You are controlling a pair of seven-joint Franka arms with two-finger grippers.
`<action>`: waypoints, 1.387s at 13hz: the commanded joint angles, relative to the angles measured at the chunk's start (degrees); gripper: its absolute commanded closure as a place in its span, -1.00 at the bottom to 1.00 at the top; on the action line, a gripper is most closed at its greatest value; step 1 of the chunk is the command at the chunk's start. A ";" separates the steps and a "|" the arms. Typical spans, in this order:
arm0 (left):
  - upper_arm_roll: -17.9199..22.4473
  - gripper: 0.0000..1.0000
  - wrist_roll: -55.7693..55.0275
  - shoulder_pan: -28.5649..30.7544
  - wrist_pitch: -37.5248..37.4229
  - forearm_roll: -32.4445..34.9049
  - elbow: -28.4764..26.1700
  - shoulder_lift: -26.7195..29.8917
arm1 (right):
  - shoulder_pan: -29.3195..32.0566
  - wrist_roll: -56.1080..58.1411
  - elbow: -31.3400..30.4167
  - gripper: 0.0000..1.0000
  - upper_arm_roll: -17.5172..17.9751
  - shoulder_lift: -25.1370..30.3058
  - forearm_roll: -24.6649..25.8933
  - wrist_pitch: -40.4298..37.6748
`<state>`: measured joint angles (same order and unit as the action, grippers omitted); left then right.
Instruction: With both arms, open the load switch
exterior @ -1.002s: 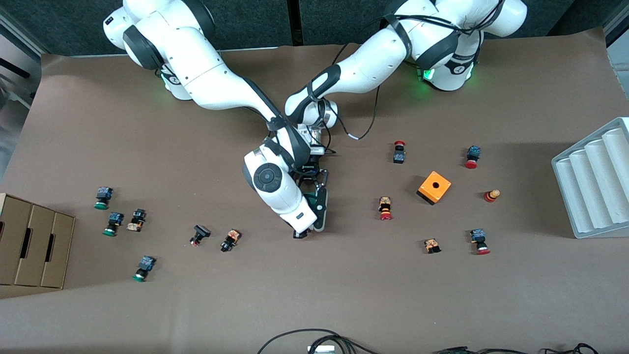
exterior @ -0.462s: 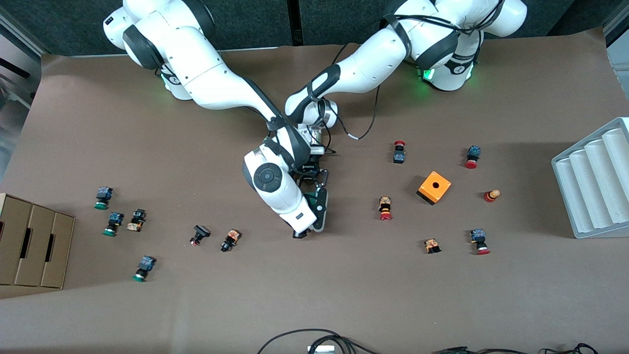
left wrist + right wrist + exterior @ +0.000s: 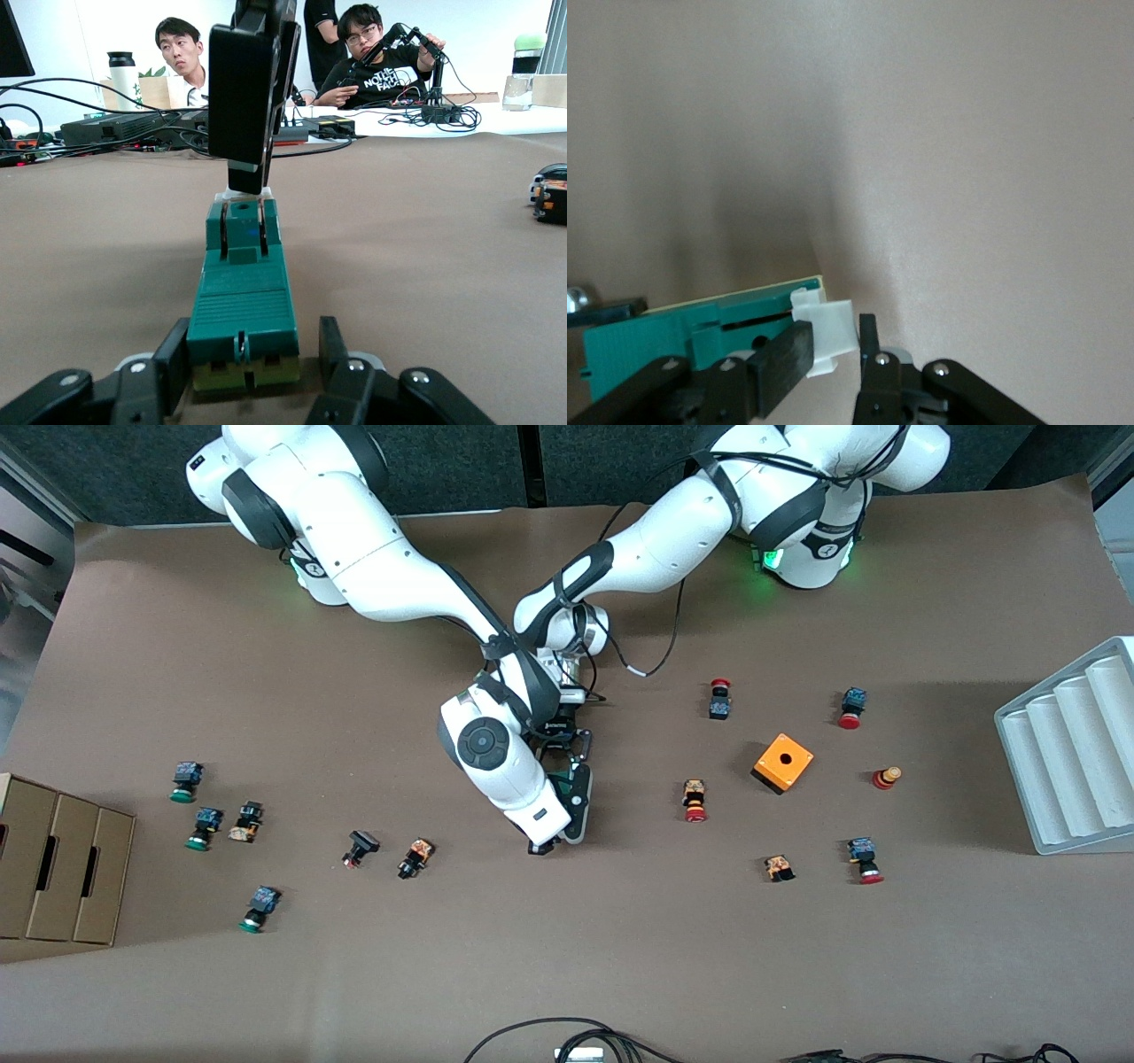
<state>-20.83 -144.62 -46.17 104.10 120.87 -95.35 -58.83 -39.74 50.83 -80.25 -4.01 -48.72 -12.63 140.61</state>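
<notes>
The load switch (image 3: 576,802), a narrow dark-green block, lies on the brown table mid-way between the arms' ends. My left gripper (image 3: 564,762) is down at the switch's end farther from the front camera. In the left wrist view the left gripper (image 3: 252,354) is part open around the green body (image 3: 244,301). My right gripper (image 3: 545,843) is at the nearer end. In the right wrist view the right gripper (image 3: 831,341) is closed round the white sliding piece (image 3: 828,328), which sticks out of the block (image 3: 673,341). One right finger (image 3: 252,88) stands over that end.
An orange cube box (image 3: 783,763) and several small push buttons lie toward the left arm's end. More buttons (image 3: 204,828) lie toward the right arm's end, next to cardboard boxes (image 3: 62,868). A grey ribbed tray (image 3: 1072,753) sits at the table edge. Cables (image 3: 567,1036) lie nearest the camera.
</notes>
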 commanded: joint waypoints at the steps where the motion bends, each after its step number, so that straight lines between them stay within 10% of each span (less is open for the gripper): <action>1: 0.96 -0.27 -0.84 -0.76 0.22 0.24 -0.19 -1.64 | -1.31 -1.00 -1.93 0.45 0.14 1.25 -0.99 -1.74; 18: 0.97 -0.31 -0.22 -1.47 -2.15 -2.04 1.74 -2.61 | -1.31 -1.96 -3.77 0.46 0.14 3.10 -0.91 -3.06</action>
<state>-20.55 -144.62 -46.56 102.89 120.49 -95.22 -59.14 -39.82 49.92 -80.60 -4.08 -47.91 -12.63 140.04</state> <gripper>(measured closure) 0.344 0.727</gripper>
